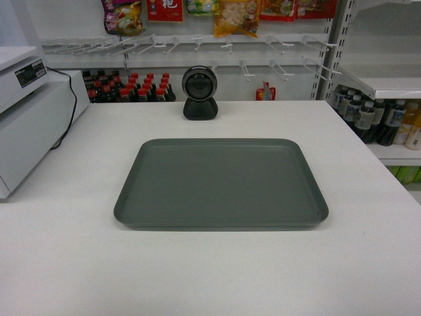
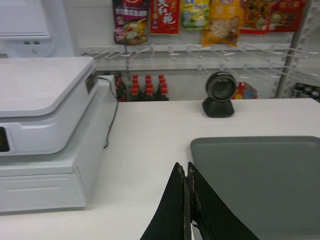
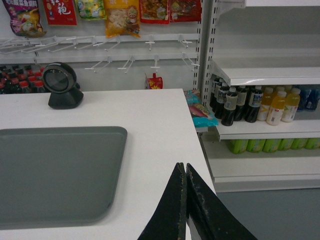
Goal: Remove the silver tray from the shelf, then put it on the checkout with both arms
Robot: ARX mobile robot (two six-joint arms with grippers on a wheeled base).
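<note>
The silver tray lies flat and empty in the middle of the white checkout, in front of the round black scanner. Neither gripper appears in the head view. In the left wrist view my left gripper is shut with nothing in it, above the counter just left of the tray. In the right wrist view my right gripper is shut and empty, near the checkout's right edge, to the right of the tray. The shelf stands at the right.
A white register unit with a black cable occupies the counter's left side. Behind the counter hang snack bags over empty hooks, with red-capped bottles below. Drink bottles fill the shelving at right, beyond a drop to the grey floor.
</note>
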